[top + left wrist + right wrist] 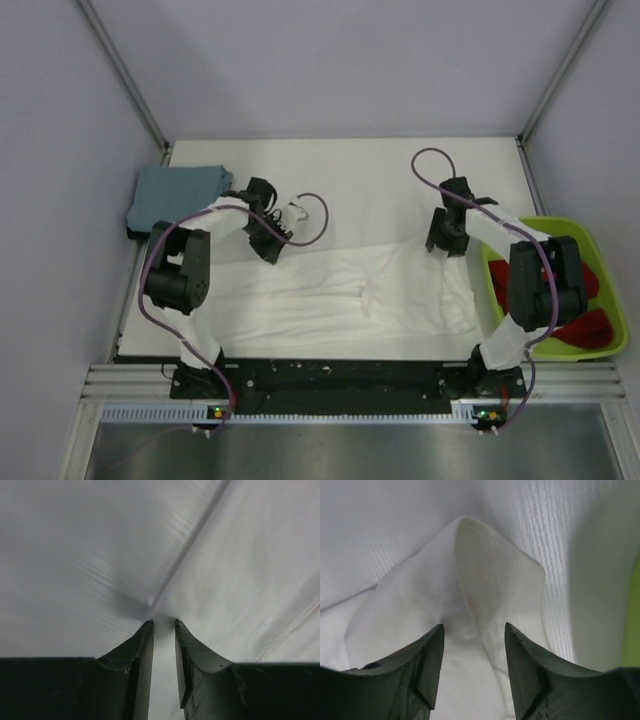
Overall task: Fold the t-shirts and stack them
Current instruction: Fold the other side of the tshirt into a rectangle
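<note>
The large white t-shirt (340,290) lies spread flat across the near half of the table, no print showing. My left gripper (268,248) sits at its far left edge. In the left wrist view the gripper (164,622) is nearly closed, pinching the shirt's edge (240,570), and a crease runs off from the tips. My right gripper (443,243) is at the far right edge. In the right wrist view it (474,626) is open with a raised corner of the shirt (485,570) between its fingers. The blue-grey shirt (175,192) lies folded on the black one (138,230) at the far left.
A lime-green bin (560,225) with red cloth (590,325) stands at the right, next to the right arm; its wall shows in the right wrist view (634,620). Grey walls close in the table on the left, right and back.
</note>
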Available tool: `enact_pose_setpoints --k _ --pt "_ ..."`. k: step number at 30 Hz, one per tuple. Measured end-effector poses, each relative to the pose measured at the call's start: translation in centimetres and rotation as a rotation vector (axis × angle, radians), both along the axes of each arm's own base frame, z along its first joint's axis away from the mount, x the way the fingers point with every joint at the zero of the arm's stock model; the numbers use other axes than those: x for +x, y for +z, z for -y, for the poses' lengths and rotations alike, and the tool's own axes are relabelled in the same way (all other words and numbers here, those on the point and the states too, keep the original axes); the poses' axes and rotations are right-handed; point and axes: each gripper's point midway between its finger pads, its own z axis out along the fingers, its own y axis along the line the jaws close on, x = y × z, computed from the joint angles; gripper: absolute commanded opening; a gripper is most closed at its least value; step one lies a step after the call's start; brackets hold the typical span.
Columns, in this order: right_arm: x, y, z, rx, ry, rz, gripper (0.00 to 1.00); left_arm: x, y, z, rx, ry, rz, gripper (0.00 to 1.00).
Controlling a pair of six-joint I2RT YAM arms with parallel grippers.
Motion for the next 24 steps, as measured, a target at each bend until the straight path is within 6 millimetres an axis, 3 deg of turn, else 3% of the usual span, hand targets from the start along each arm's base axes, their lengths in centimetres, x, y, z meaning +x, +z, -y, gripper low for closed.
enact_pose_setpoints --k 3,5,6,14,21,24 --pt "0.6 -0.9 0.3 0.01 -0.003 0.008 0.17 -2.3 -1.6 -2.2 0.035 0.045 -0.028 0.28" --pt "1.1 -1.5 0.4 0.019 -0.012 0.012 0.02 -2.5 -1.5 -3.0 0.047 0.066 0.002 0.26" --pt "1.3 -1.9 0.5 0.022 -0.03 0.01 0.0 -2.5 -1.7 -3.4 0.049 0.079 0.011 0.26" --pt "0.7 -2.6 2.5 0.009 -0.163 0.05 0.0 -0.8 -1.7 -5.8 0.018 0.211 0.041 0.25" --pt "0.5 -2.5 3.1 -0.014 -0.171 0.055 0.0 -0.7 -1.7 -5.9 0.016 0.217 0.036 0.29" --pt "0.4 -2.4 2.7 -0.018 -0.112 0.049 0.07 -0.7 -1.7 -5.9 0.015 0.215 0.029 0.3"
